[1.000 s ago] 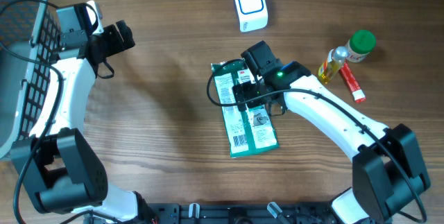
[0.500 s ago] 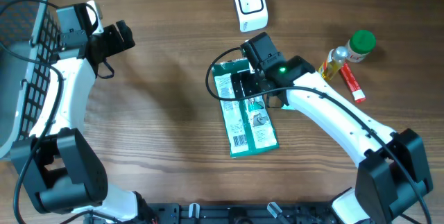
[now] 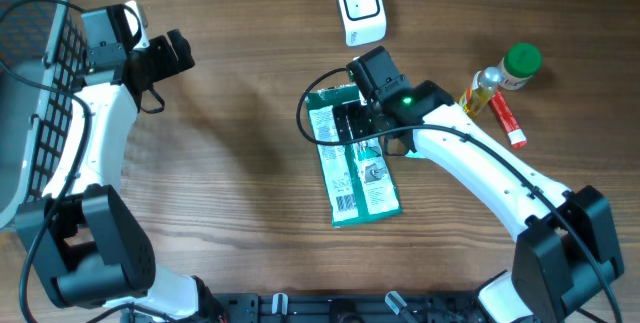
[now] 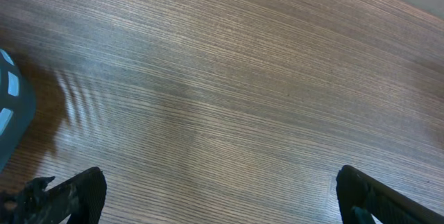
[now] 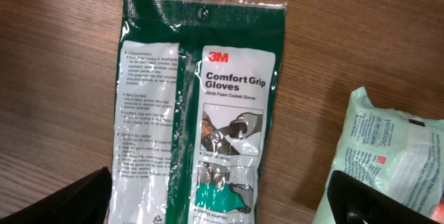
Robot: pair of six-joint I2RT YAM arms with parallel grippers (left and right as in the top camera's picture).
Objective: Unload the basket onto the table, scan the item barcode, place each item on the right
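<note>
While the brown wood-grain table (image 3: pixel 240 163) bears the flat green plastic glove packet (image 3: pixel 362 185) at its middle, the right gripper (image 5: pixel 220 200) hangs over the packet's upper end, jaws spread wide; the left gripper (image 4: pixel 222 197), likewise spread, hangs well apart.

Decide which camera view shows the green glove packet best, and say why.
The right wrist view: the glove packet takes up much of the frame and its print is readable. Overhead shows it small, partly hidden under the right gripper. The left wrist view shows none of it.
</note>
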